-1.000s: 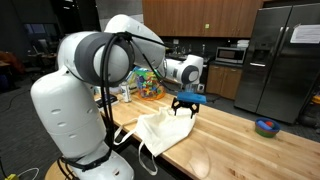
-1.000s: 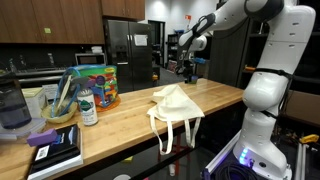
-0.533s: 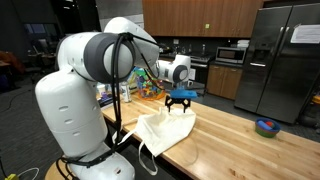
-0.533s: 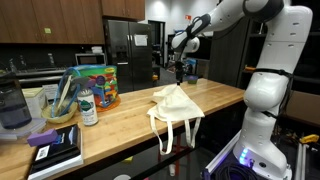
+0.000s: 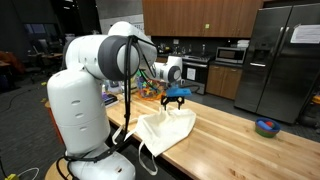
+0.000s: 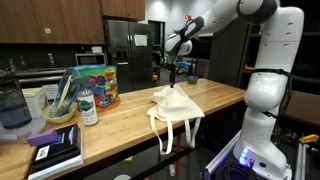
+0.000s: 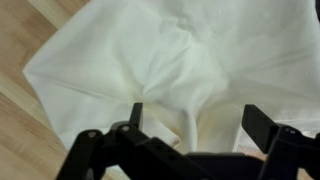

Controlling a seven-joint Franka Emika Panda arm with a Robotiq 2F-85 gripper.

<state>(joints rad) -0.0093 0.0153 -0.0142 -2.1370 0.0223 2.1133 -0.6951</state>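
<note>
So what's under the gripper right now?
A crumpled cream bag lies on the wooden table, right below the open gripper. The bag covers the tabletop beneath it, and its inside is hidden.

No words or numbers can be read in any of the pictures. Some things do have print on them, but it is too small and blurry to make out. In an exterior view, a white sheet of paper (image 5: 305,33) is stuck on the big gray fridge (image 5: 285,60). In an exterior view, the same paper (image 6: 141,40) hangs on the fridge door, a colorful tub (image 6: 97,85) on the worktop (image 6: 130,125) has bright printed sides, and a small bottle (image 6: 88,106) just beside it has a green and white label. The white cloth bag (image 7: 170,60) looks plain white in the wrist view.
</note>
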